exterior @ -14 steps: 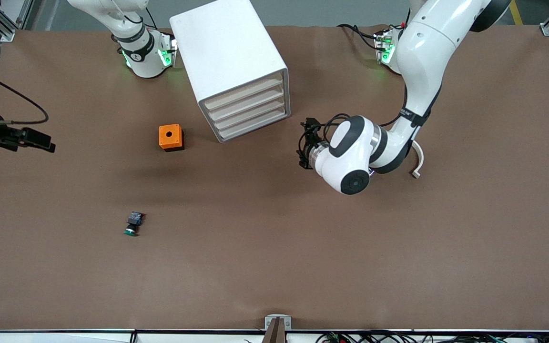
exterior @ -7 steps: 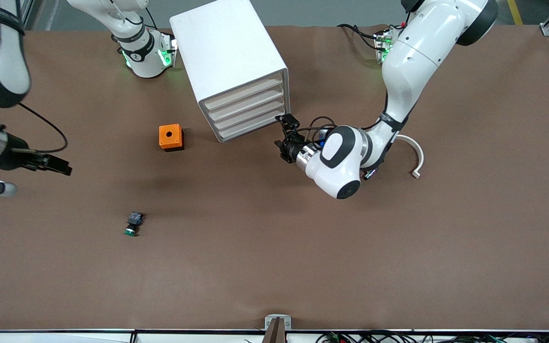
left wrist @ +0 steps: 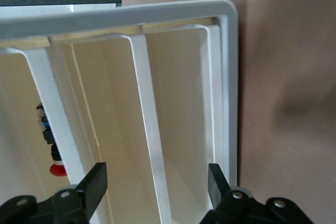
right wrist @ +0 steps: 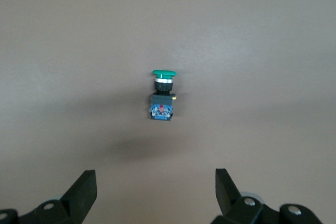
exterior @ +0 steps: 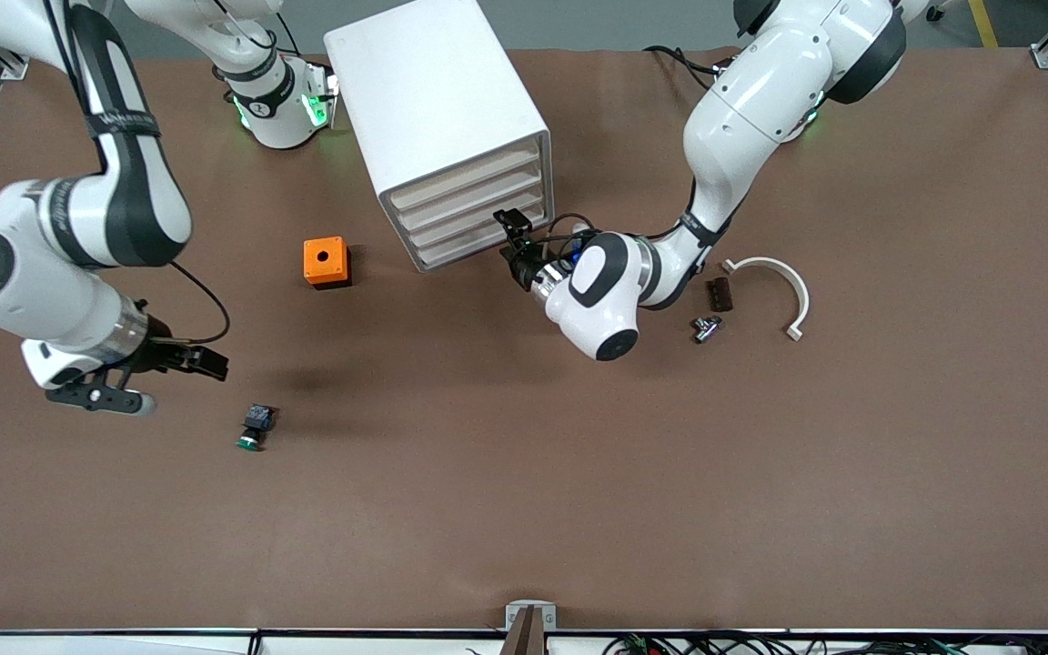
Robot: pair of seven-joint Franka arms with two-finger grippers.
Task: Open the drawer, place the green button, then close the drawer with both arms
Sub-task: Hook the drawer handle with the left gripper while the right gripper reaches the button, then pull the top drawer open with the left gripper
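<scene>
The white cabinet (exterior: 438, 109) stands at the back of the table with its four off-white drawers (exterior: 474, 211) shut. My left gripper (exterior: 512, 238) is open, close in front of the lower drawers at the corner toward the left arm's end. In the left wrist view (left wrist: 156, 182) the drawer fronts (left wrist: 149, 129) fill the picture between the open fingers (left wrist: 95, 181). The button (exterior: 255, 427), with green cap, black body and bluish part, lies on its side on the brown table. My right gripper (exterior: 201, 362) is open above the table beside the button. The right wrist view shows the button (right wrist: 161, 95) ahead of the open gripper (right wrist: 156, 187).
An orange cube with a hole (exterior: 326, 262) sits beside the cabinet toward the right arm's end. A white curved piece (exterior: 774, 277), a small dark part (exterior: 718, 293) and a metal part (exterior: 706, 326) lie toward the left arm's end. A red-capped part (left wrist: 52, 140) shows inside one drawer.
My left gripper has moved up to the cabinet's drawer fronts. My right arm has swung in from the table's edge and its gripper now is close to the button.
</scene>
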